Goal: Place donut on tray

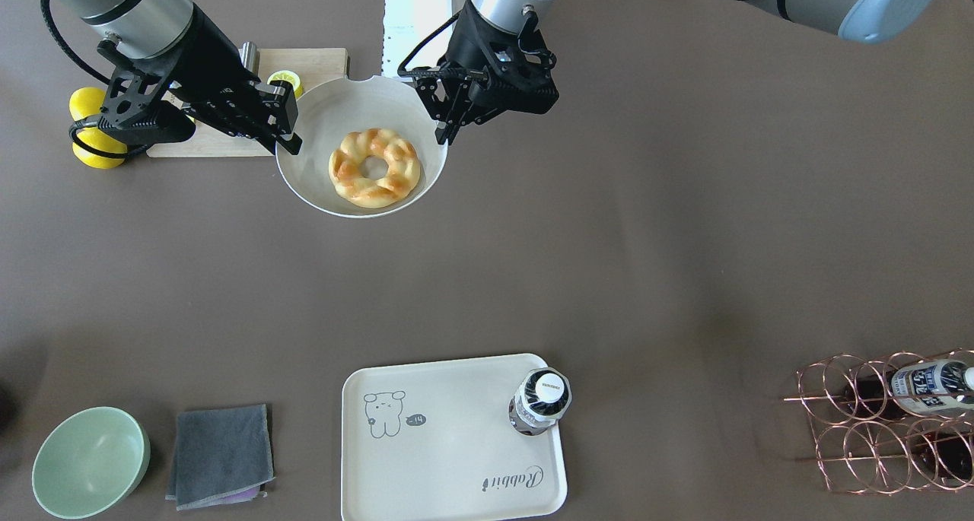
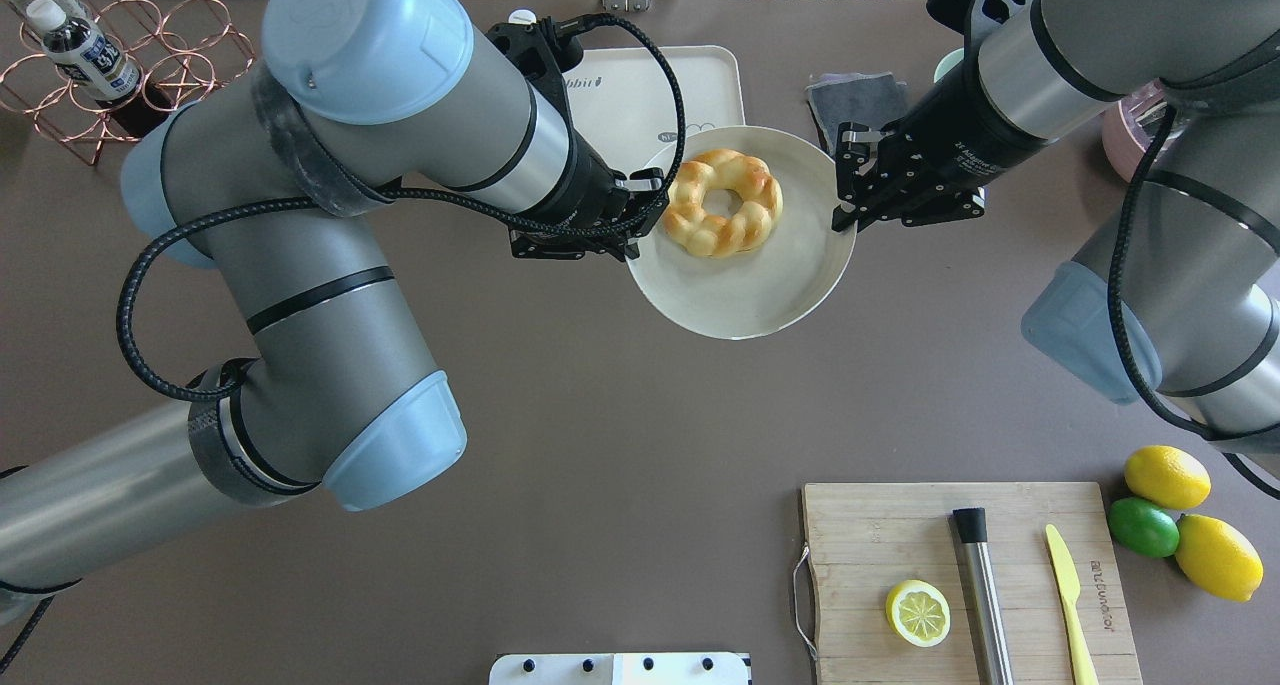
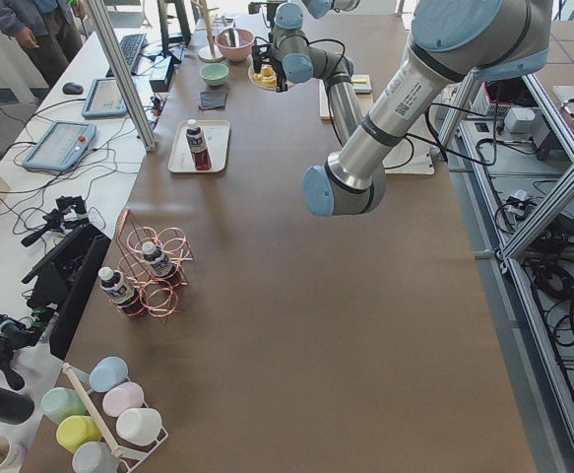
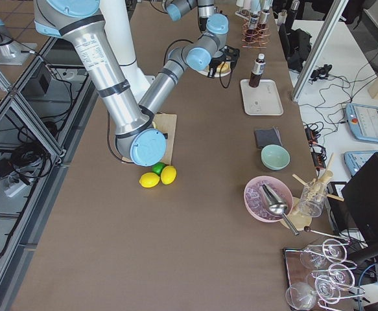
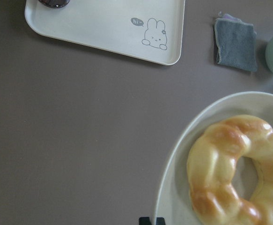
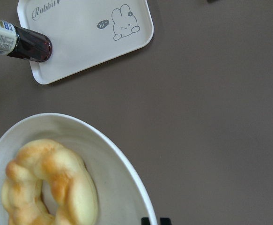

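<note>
The donut [image 1: 374,166] lies in a white round bowl [image 1: 312,171], which is held up above the table between both grippers. My left gripper [image 1: 445,129] is shut on one side of the bowl's rim, and my right gripper [image 1: 288,144] is shut on the opposite side. From overhead the donut [image 2: 722,202] sits in the bowl's [image 2: 760,295] far half. The cream tray [image 1: 456,460] lies at the table's far side with a dark bottle [image 1: 540,401] standing on it. The tray also shows in the left wrist view [image 5: 103,28] and in the right wrist view [image 6: 80,33].
A green bowl [image 1: 90,460] and a grey cloth [image 1: 221,454] lie beside the tray. A copper wire rack [image 1: 890,422] holds bottles. A wooden cutting board [image 2: 900,535] with a lemon half [image 2: 918,612] is near the robot, with lemons [image 2: 1165,477] beside it.
</note>
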`<action>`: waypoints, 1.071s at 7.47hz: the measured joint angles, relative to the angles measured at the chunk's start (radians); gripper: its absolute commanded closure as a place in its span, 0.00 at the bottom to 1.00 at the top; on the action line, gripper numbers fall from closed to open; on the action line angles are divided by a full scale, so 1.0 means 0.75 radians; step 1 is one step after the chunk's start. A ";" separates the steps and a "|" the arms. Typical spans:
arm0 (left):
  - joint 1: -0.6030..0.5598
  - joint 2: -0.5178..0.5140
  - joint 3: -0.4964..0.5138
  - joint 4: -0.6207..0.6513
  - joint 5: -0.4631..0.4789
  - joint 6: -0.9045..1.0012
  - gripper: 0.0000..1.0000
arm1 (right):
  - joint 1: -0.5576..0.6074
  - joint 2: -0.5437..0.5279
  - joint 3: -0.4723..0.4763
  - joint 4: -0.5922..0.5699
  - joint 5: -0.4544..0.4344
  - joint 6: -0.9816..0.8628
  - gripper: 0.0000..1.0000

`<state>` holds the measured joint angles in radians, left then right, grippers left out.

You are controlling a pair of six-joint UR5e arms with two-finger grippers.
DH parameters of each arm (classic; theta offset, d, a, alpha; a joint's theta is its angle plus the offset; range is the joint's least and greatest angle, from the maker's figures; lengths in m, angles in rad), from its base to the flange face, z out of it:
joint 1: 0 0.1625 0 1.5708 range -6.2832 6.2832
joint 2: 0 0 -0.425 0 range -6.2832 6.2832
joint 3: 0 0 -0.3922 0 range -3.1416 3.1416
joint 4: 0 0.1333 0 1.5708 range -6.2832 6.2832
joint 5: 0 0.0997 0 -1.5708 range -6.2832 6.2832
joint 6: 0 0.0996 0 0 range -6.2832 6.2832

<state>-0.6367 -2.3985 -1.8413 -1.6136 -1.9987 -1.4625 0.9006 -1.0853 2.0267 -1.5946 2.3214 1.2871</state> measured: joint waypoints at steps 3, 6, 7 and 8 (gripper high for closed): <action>0.001 0.005 -0.006 0.000 0.015 -0.001 0.02 | 0.000 -0.002 0.014 0.001 0.006 0.018 1.00; -0.003 0.020 -0.048 0.007 0.018 -0.005 0.03 | -0.002 -0.011 0.016 0.001 0.007 0.024 1.00; -0.011 0.048 -0.086 0.022 0.017 -0.003 0.03 | -0.002 -0.018 0.012 0.001 0.006 0.023 1.00; -0.033 0.083 -0.135 0.061 0.014 0.010 0.03 | -0.003 -0.029 0.006 0.001 -0.001 0.023 1.00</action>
<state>-0.6618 -2.3364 -1.9422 -1.5675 -1.9886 -1.4551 0.8981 -1.1072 2.0310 -1.5938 2.3210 1.3046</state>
